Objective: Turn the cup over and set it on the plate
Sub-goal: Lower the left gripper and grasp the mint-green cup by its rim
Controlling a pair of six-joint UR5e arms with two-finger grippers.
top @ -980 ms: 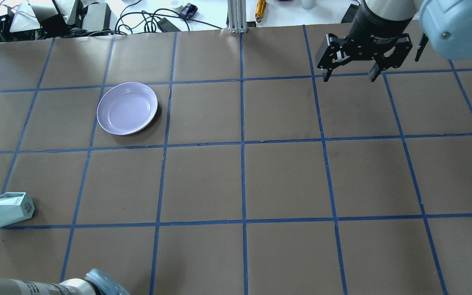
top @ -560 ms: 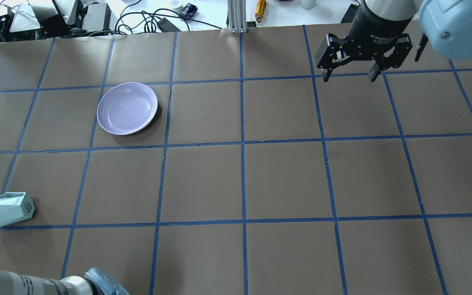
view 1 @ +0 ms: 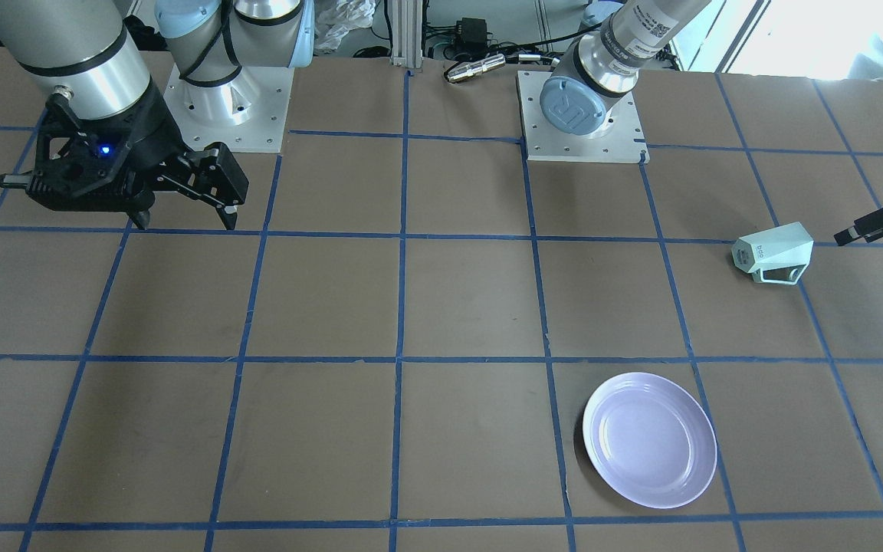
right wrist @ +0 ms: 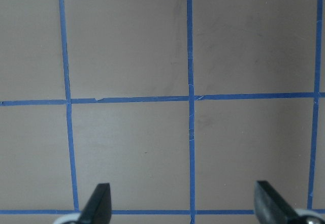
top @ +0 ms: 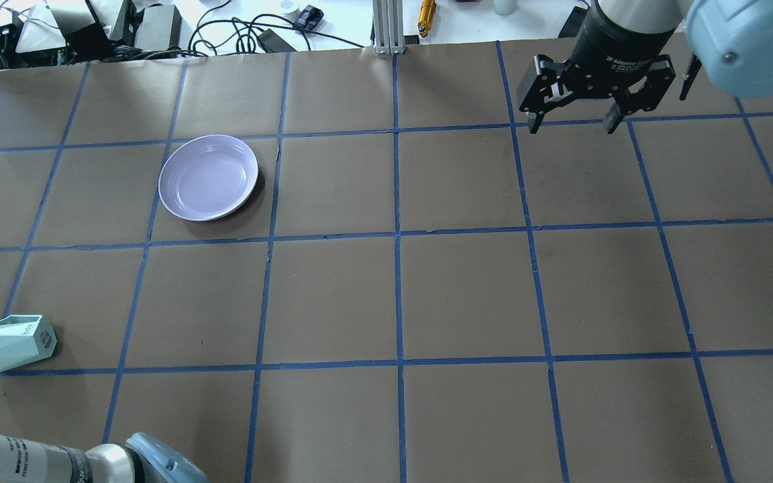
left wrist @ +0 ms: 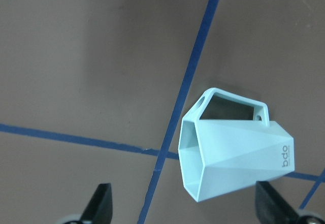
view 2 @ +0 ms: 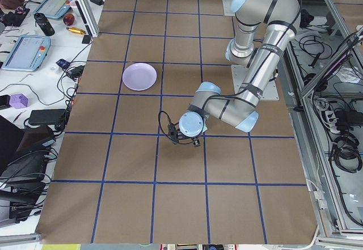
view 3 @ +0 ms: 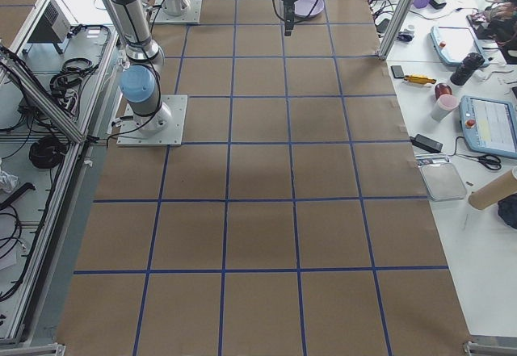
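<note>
The pale mint-green cup (top: 7, 345) lies on its side near the table's left edge; it also shows in the front view (view 1: 773, 249). In the left wrist view the cup (left wrist: 233, 153) has its mouth to the left and its handle on top. My left gripper (left wrist: 185, 206) is open, with its fingertips (left wrist: 101, 203) above and beside the cup, not touching it. The lavender plate (top: 209, 176) sits empty further back, well apart from the cup. My right gripper (top: 571, 124) is open and empty above the far right of the table.
Cables, boxes, an aluminium post (top: 386, 27) and an orange tool (top: 427, 17) lie beyond the table's far edge. The arms' base plates (view 1: 579, 115) sit on the robot's side. The brown table top (top: 400, 295) carries a blue tape grid.
My left arm's elbow at the bottom of the overhead view has shifted slightly left. The cup, plate and right gripper have not moved.
</note>
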